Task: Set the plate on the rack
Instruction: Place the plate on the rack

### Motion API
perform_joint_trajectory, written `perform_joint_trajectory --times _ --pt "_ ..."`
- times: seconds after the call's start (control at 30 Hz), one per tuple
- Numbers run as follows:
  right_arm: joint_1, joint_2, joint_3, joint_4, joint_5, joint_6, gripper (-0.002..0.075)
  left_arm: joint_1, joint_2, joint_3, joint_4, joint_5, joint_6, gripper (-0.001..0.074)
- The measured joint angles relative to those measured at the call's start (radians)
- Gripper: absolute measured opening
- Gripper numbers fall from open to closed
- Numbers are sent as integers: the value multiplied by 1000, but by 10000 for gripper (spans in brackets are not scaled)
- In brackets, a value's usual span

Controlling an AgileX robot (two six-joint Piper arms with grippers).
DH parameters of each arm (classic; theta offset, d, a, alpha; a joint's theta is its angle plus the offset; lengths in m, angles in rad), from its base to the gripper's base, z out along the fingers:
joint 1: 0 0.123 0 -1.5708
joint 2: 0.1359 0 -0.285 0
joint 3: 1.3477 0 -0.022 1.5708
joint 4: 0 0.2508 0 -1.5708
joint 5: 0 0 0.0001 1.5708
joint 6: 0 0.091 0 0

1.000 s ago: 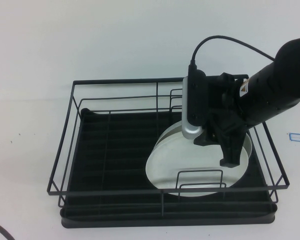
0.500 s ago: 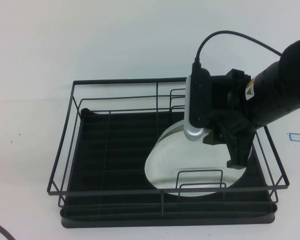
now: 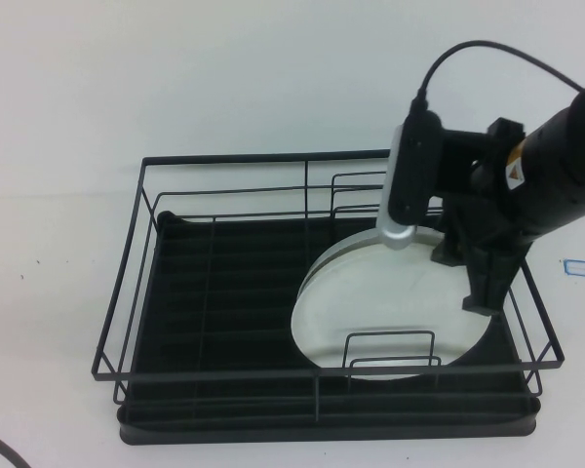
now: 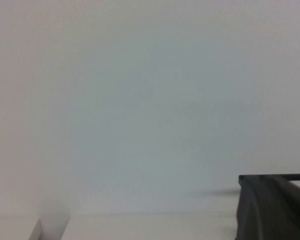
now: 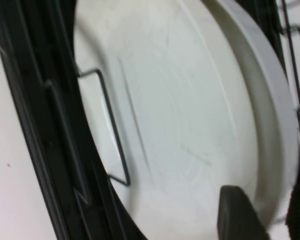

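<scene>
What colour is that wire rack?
Black, wires and tray base alike; the rack shows best in the high view.

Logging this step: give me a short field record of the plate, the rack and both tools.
plate: white plate lying tilted inside the rack's right half, behind the small front dividers
rack: black wire dish rack on the white table
right tool: right tool above the plate's right edge, open, apart from the rim
left tool: fingers in view at the lower right of the left wrist view
</scene>
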Motion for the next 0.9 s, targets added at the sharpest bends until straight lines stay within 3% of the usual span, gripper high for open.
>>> perform_joint_trajectory --times 0.17,0.67,0.9 --pt "0 -33 0 -64 23 109 269 0 0 0 0 0 0 1" --pt "0 -51 0 9 22 135 270 0 0 0 -5 24 22 1" --pt "0 -148 0 -93 26 244 269 0 0 0 -5 24 22 1"
